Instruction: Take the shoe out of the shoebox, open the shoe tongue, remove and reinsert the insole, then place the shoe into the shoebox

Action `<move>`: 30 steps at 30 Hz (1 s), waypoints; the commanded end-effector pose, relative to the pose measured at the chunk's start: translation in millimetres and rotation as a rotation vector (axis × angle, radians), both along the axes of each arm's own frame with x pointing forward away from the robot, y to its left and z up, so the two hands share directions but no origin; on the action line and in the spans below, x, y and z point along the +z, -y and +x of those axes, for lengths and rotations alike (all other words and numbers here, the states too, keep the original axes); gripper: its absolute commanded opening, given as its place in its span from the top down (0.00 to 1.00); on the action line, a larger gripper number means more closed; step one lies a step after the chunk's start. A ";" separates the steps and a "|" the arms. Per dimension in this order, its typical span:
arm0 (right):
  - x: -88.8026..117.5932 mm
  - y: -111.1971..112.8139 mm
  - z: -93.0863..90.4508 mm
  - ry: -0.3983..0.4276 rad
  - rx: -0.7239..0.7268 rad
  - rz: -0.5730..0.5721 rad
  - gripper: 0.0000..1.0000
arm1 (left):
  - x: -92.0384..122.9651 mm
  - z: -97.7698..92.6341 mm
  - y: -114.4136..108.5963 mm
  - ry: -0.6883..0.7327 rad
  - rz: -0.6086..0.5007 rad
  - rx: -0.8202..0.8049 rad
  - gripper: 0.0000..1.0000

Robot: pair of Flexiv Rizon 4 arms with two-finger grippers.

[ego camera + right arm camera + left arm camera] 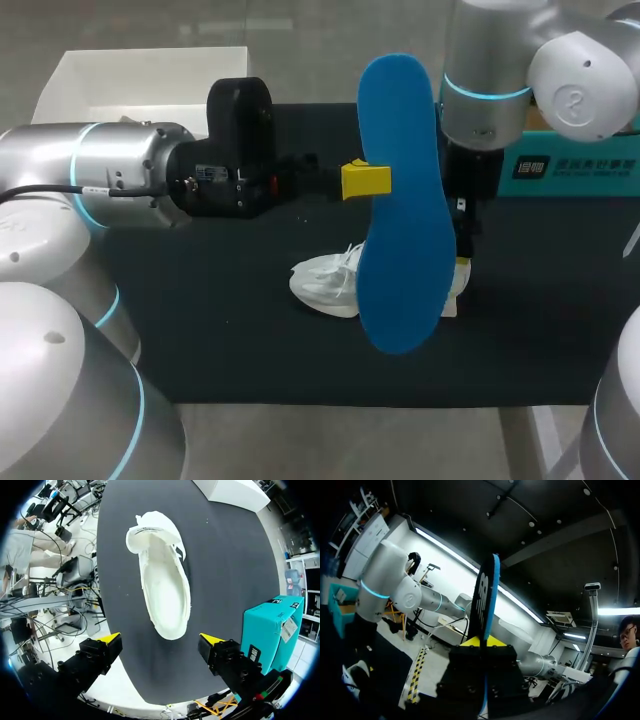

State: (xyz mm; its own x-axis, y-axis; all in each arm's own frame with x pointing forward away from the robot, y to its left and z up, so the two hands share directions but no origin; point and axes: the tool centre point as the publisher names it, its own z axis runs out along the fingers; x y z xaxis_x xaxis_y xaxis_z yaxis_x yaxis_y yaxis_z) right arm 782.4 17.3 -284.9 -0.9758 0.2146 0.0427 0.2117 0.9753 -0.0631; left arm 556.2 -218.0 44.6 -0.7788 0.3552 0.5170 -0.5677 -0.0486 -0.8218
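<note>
Black mat (250, 340) across the work surface, and all the action sits mid-table. My left gripper (365, 181) is clamped on the blue insole (400, 220) and holds it up on edge, clear of the mat. From that wrist, the insole rises thin between the fingers. The white shoe (325, 285) lies on the mat beneath, opening upward. My right gripper (161, 639) hangs over one end of the shoe, fingers spread, gripping nothing. The white shoebox (150, 80) sits at the far left, a teal box (570, 165) at the far right.
</note>
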 end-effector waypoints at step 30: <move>-57.1 -54.7 76.8 -0.019 -0.012 -0.075 0.00 | 0.5 -0.3 3.0 0.000 -0.002 0.002 1.00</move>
State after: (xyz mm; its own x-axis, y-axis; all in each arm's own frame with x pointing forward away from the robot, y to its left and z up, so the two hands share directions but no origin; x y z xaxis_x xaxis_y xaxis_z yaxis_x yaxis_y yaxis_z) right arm 851.1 59.0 -331.2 -0.9724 0.2315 0.0297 0.2267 0.9672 -0.1147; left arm 556.3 -218.1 44.6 -0.7788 0.3553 0.5170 -0.5677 -0.0485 -0.8218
